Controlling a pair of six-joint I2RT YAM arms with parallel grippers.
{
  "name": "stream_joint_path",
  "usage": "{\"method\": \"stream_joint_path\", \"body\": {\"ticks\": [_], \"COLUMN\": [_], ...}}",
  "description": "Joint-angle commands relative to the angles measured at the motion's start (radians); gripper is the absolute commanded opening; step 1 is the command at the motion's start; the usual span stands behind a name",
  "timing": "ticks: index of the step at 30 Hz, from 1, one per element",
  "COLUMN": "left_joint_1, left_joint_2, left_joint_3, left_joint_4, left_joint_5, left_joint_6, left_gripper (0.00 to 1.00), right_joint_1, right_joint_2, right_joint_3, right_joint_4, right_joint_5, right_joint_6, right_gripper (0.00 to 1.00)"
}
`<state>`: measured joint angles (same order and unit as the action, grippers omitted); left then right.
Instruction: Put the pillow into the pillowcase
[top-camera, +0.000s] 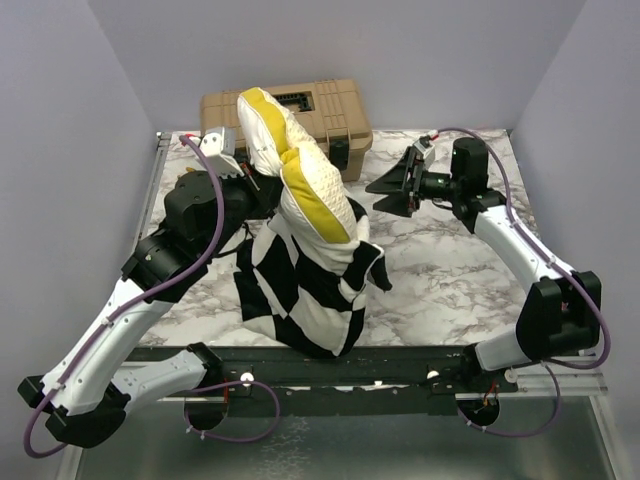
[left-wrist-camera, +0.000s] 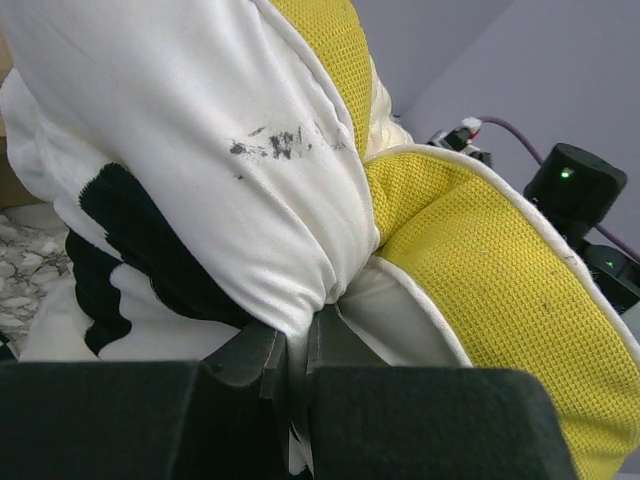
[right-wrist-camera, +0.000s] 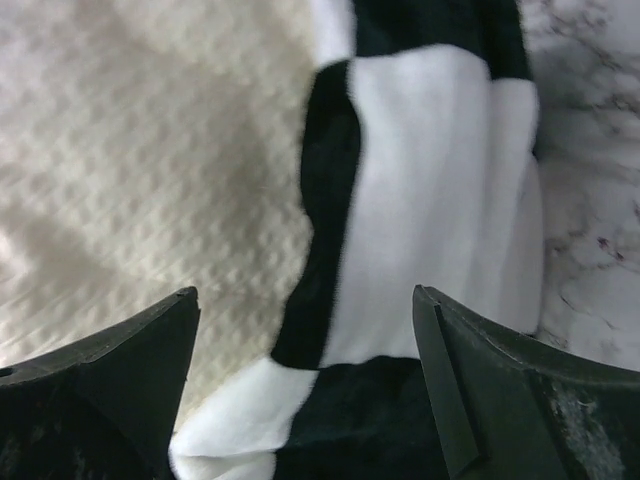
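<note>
My left fingers (left-wrist-camera: 283, 366) are pinched tight on the pillow (top-camera: 300, 170), which stands up on the worktop (top-camera: 450, 280), lower end down in the checkered pillowcase (top-camera: 300, 290). My right fingers (top-camera: 392, 190) gape wide just right of it, gripping nothing.

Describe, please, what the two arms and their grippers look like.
Both the left arm and the right arm have white link shells joined by chunky black joints, and a purple cable loops along each from the base. The left gripper and the right gripper are matt black with broad, wedge-shaped fingers. A pale camera block is mounted at the left wrist.
</note>
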<state>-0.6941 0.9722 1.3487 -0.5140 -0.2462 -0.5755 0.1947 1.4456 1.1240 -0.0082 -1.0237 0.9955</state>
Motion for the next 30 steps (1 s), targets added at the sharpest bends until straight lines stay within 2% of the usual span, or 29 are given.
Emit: {"method": "stream_joint_path", "body": {"ticks": [1, 6, 11, 18, 20, 21, 23, 24, 26, 27, 28, 30], "left_joint_1": [0.004, 0.004, 0.005, 0.005, 0.004, 0.004, 0.005, 0.004, 0.004, 0.004, 0.004, 0.003], "left_joint_2": [-0.038, -0.044, -0.037, -0.035, -0.035, -0.035, -0.035, -0.035, -0.033, -0.03, -0.026, -0.011], "left_joint_3": [-0.009, -0.018, -0.026, -0.014, -0.01, -0.01, -0.008, -0.008, -0.006, -0.003, 0.001, 0.013], "left_joint_4": [0.082, 0.106, 0.123, 0.171, 0.176, 0.179, 0.18, 0.182, 0.184, 0.186, 0.188, 0.196], "left_joint_5": [0.054, 0.136, 0.184, 0.199, 0.194, 0.191, 0.188, 0.185, 0.183, 0.184, 0.189, 0.208], "left_joint_6": [0.079, 0.085, 0.081, 0.085, 0.086, 0.086, 0.088, 0.088, 0.093, 0.094, 0.096, 0.105], "left_gripper": [0.0, 0.0, 0.0, 0.0, 0.0, 0.0, 0.0, 0.0, 0.0, 0.0, 0.0, 0.0], "right_joint_1": [0.003, 0.004, 0.033, 0.167, 0.179, 0.179, 0.178, 0.178, 0.177, 0.177, 0.174, 0.169], "right_joint_2": [0.054, 0.08, 0.087, 0.124, 0.125, 0.117, 0.104, 0.096, 0.078, 0.068, 0.061, 0.05], "right_joint_3": [-0.009, -0.138, -0.239, -0.327, -0.331, -0.329, -0.3, -0.269, -0.168, -0.099, -0.023, 0.128], "right_joint_4": [-0.236, -0.117, 0.13, 0.503, 0.582, 0.605, 0.616, 0.594, 0.468, 0.366, 0.243, 0.012], "right_joint_5": [0.044, -0.012, -0.081, -0.09, -0.085, -0.083, -0.082, -0.081, -0.065, -0.052, -0.034, 0.025], "right_joint_6": [-0.173, -0.096, 0.08, 0.385, 0.457, 0.476, 0.488, 0.476, 0.393, 0.323, 0.237, 0.096], "right_gripper": [0.95, 0.99, 1.0, 0.99, 0.9, 0.81, 0.49, 0.39, 0.19, 0.08, 0.01, 0.0]}}
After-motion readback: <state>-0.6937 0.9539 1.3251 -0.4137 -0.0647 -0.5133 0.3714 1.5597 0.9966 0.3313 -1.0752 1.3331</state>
